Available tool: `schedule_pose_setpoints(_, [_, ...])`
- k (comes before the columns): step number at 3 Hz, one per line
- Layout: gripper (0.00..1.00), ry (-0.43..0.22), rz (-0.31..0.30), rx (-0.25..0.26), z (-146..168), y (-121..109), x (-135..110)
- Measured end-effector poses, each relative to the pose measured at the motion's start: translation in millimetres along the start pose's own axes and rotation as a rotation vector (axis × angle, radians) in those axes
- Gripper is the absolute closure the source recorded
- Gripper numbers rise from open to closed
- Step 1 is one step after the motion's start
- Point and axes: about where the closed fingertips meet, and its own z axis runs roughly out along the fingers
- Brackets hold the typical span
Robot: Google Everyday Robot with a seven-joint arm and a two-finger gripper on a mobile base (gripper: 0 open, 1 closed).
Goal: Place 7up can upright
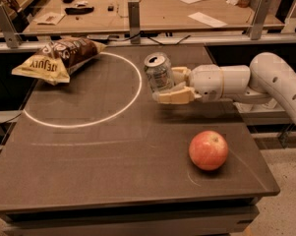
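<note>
Brown-and-yellow crisp bag (59, 58) far left, out of play. Just right of the white painted circle (83, 124), your silvery, green-marked 7up can (158, 73) stands nearly upright, clamped in the cream two-finger end effector (166, 86). Looks like the placing step: settle it flat on the dark bench (113, 171), then release. Red apple (208, 150) is well apart.
</note>
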Motion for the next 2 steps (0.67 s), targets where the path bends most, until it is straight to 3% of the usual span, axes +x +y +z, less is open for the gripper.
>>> schedule_pose_setpoints(2, [1.00,-0.011,0.030,0.008,2.4,2.0,18.5])
